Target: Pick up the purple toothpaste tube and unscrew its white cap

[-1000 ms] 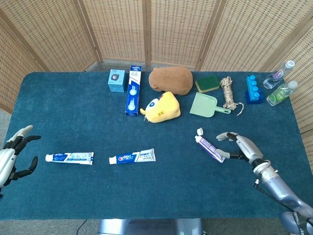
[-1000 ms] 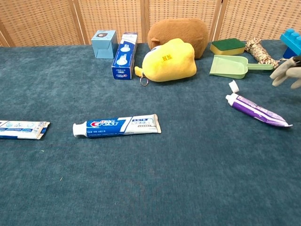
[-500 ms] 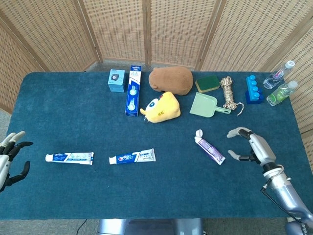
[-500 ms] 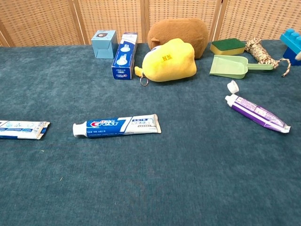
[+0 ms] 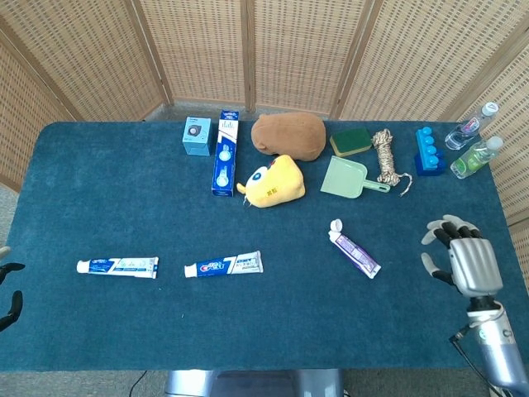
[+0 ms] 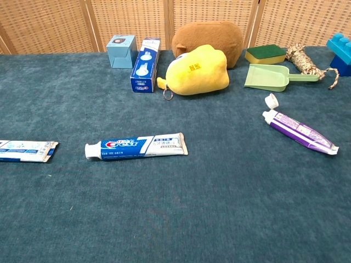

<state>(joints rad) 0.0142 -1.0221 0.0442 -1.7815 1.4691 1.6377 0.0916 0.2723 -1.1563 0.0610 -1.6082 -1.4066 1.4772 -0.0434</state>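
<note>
The purple toothpaste tube point(image 5: 356, 254) point(image 6: 300, 130) lies flat on the blue cloth, right of centre, with nothing holding it. A white cap point(image 5: 336, 224) point(image 6: 271, 100) sits on the cloth just beyond the tube's nozzle end. My right hand point(image 5: 463, 260) hovers near the table's right front corner, well to the right of the tube, fingers spread and empty. Only dark fingertips of my left hand point(image 5: 8, 289) show at the far left edge, apart and holding nothing. Neither hand shows in the chest view.
A Crest tube point(image 5: 223, 265) and another blue-white tube point(image 5: 116, 266) lie front left. Along the back are a light bulb box point(image 5: 224, 153), yellow plush point(image 5: 273, 182), brown plush point(image 5: 288, 135), green dustpan point(image 5: 347, 178), sponge point(image 5: 351, 141), rope point(image 5: 385, 157), blue blocks point(image 5: 428, 150) and bottles point(image 5: 473, 157).
My right hand has drawn back from the purple tube toward the right front corner. My left hand has slid almost out of the left edge. The tube and cap stay put.
</note>
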